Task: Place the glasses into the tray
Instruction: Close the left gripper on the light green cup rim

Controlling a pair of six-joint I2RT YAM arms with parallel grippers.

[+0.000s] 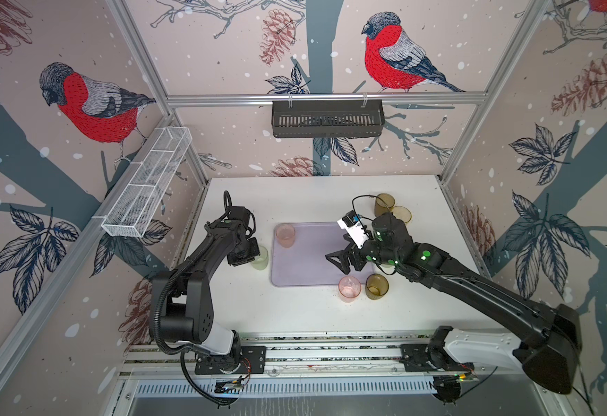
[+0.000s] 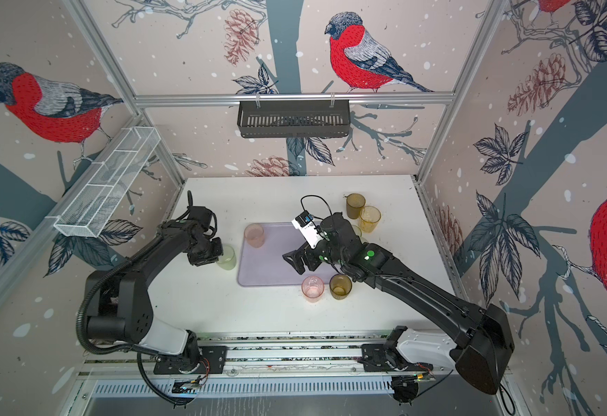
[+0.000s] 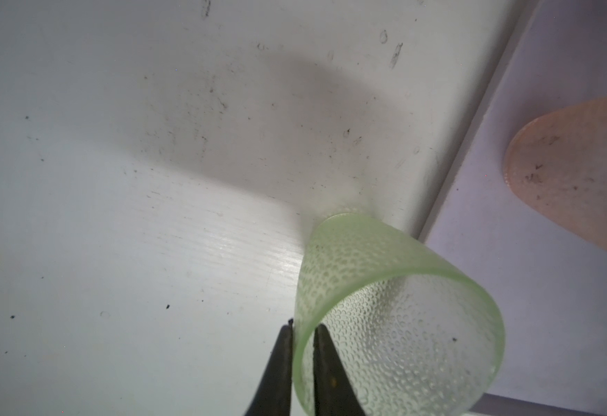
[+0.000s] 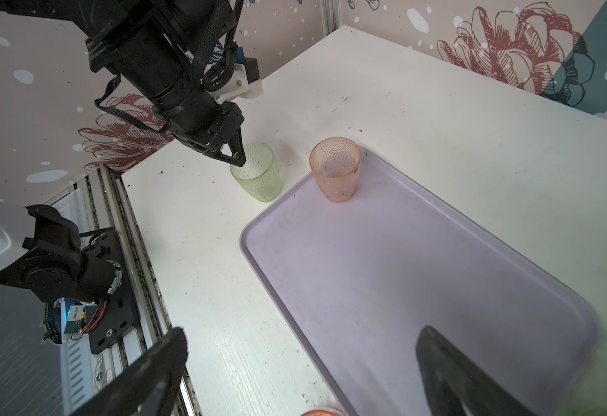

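Left claw (image 3: 304,326) pinched one wall of the green glass (image 3: 385,306) at the tray's (image 3: 565,324) nine o'clock; lifting might tip it. Right claw (image 4: 300,335) gaped empty.

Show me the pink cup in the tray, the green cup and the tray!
pink cup (image 4: 336,173), right wrist view, side wall.
green cup (image 4: 261,177), right wrist view, side wall.
tray (image 4: 403,270), right wrist view, bare floor.
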